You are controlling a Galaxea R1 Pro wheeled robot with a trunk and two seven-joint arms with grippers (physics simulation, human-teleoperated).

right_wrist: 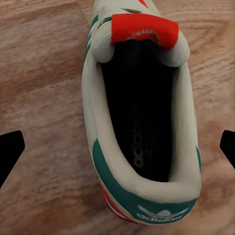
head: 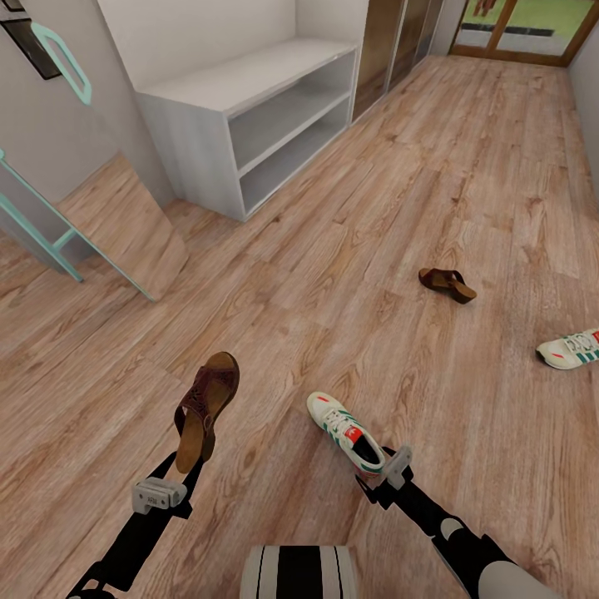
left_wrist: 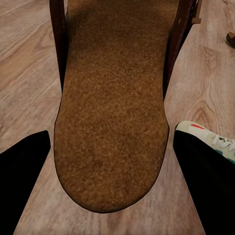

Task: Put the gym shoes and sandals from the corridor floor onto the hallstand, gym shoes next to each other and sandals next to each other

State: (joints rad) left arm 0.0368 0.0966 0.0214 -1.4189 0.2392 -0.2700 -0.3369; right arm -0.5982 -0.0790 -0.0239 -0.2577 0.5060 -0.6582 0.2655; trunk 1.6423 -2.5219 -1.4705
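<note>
A brown sandal is gripped at its heel by the left gripper, its long axis running straight out from the jaws, toe away. A white sneaker has its heel between the open jaws of the right gripper, toe pointing forward and to the left; in the right wrist view the fingertips are seen either side of the heel. Only the sandal is carried above the wood floor. The grey shoe rack is noted ahead and left, nearer the left arm, shelves and top bare. A second sandal and second sneaker lie on the floor to the right, well apart. A leaning mirror stands just beside the rack and may crowd the left approach.
</note>
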